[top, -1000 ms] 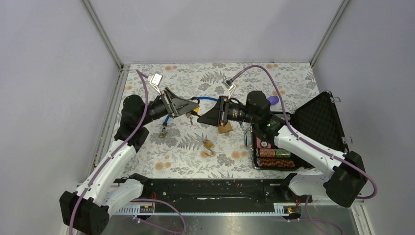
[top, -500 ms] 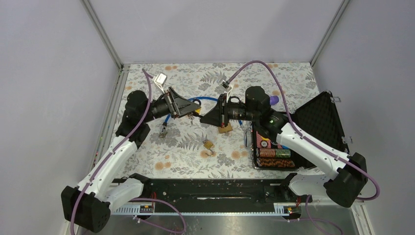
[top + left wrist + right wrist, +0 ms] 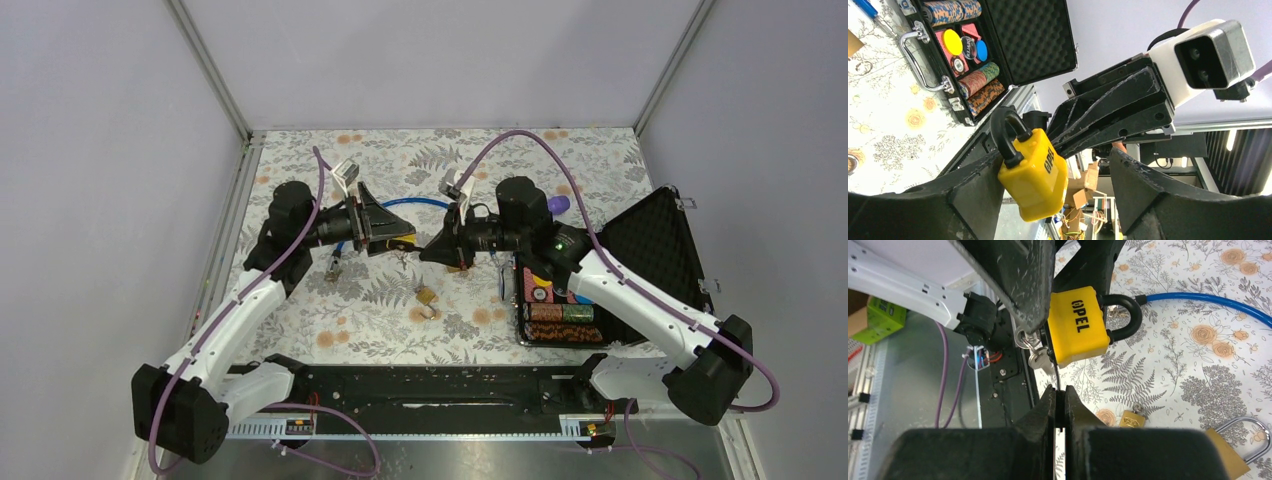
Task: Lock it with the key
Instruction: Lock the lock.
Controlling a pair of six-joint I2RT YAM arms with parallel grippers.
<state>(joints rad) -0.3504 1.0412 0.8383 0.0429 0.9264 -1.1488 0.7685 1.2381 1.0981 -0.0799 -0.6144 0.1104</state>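
Note:
A yellow padlock point(image 3: 1078, 325) with a black shackle point(image 3: 1128, 315) hangs in the air between my arms. It also shows in the left wrist view point(image 3: 1035, 177) and the top view point(image 3: 401, 240). My left gripper point(image 3: 1055, 160) is open around it, with the body lying against the left finger. My right gripper point(image 3: 1060, 395) is shut on a thin black key point(image 3: 1055, 375) whose blade runs up to the padlock's underside. Silver keys on a ring point(image 3: 1032, 355) dangle beside it. In the top view the two grippers meet tip to tip, the left point(image 3: 395, 238) facing the right point(image 3: 432, 247).
A blue cable point(image 3: 410, 203) lies behind the shackle. A small brass padlock point(image 3: 427, 296) and a larger one point(image 3: 1233, 450) lie on the floral mat. An open black case point(image 3: 650, 250) with poker chips sits at the right, with a purple object point(image 3: 558, 204) behind it.
My left gripper has opened around the yellow padlock and my right gripper has turned and closed in. The key now reaches the padlock's underside.

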